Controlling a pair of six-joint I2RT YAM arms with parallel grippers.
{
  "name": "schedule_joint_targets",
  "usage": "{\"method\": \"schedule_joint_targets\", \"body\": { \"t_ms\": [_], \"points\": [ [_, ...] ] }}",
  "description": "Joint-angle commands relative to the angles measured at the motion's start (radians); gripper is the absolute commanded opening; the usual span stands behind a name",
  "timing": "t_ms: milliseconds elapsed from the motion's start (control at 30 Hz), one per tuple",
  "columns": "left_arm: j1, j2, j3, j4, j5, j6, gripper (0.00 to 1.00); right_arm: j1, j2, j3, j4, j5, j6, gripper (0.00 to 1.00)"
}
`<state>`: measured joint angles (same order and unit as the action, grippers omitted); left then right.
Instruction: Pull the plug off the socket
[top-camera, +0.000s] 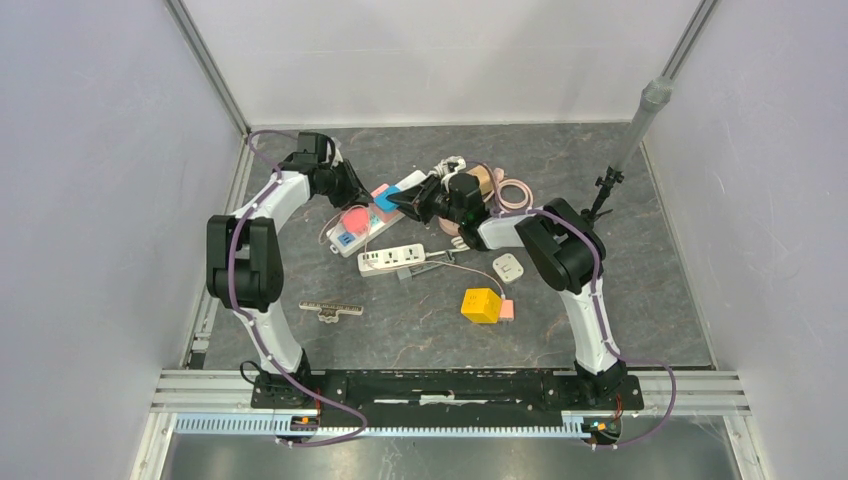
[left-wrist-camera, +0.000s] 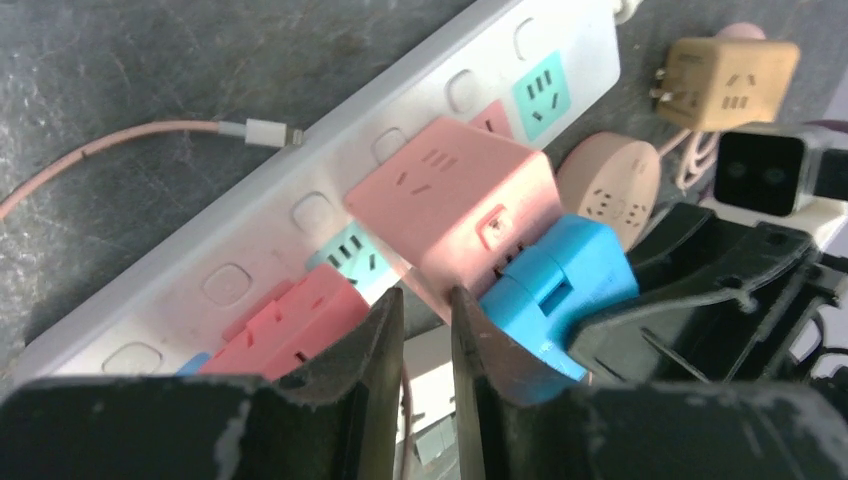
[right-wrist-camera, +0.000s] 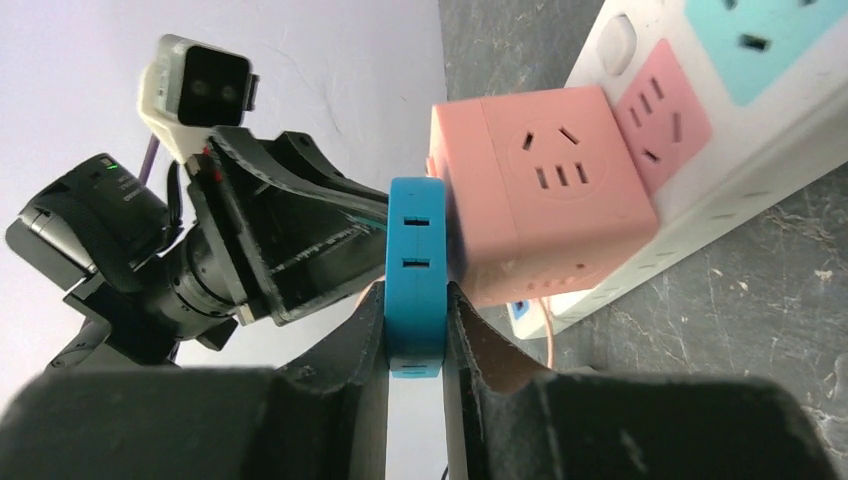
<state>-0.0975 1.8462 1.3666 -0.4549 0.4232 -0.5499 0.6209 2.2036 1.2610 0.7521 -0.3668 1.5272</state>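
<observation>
Two claws were working the white power strip. The right claw was clamped on the blue plug, which was already coming out of the side of the pink cube adapter. The left claw was pinched narrow at the cube's base, probably bracing. Grip done, pull already under way. The rest needs a straight draw away from the cube, no twist.

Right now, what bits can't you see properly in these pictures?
Pins of the blue plug: both wrist views, hidden where it meets the pink cube.
What the left gripper pinches, if anything: left wrist view, its tips end under the cube's edge.
The plug-cube join from above: top view, too small, with the right gripper crowding it.
Full length of the white power strip: right wrist view, cut off by the top and right edges.
</observation>
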Motion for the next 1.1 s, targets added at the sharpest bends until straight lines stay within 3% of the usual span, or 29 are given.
{"method": "schedule_joint_targets", "body": {
  "t_ms": [0,267,467,700,833,1067],
  "points": [
    [-0.019,0.049,-0.012,-0.144,-0.055,0.073,0.30,0.001,-0.009,0.025,0.292,-0.010,0.054,0.00],
    [-0.027,0.064,-0.016,-0.176,-0.112,0.075,0.28,0.000,0.001,0.038,0.438,-0.014,0.053,0.00],
    [-0.027,0.055,0.002,-0.176,-0.118,0.066,0.28,-0.007,-0.037,0.032,0.419,-0.019,-0.013,0.00],
    [-0.025,-0.001,0.155,-0.198,-0.058,0.041,0.36,-0.041,-0.166,0.002,0.200,-0.038,-0.264,0.00],
    [-0.017,-0.046,0.269,-0.252,-0.082,0.038,0.44,-0.079,-0.291,-0.054,-0.061,-0.006,-0.519,0.00],
    [0.032,-0.144,0.289,-0.322,-0.212,0.060,0.57,-0.139,-0.507,-0.140,-0.474,0.235,-0.958,0.00]
  ]
}}
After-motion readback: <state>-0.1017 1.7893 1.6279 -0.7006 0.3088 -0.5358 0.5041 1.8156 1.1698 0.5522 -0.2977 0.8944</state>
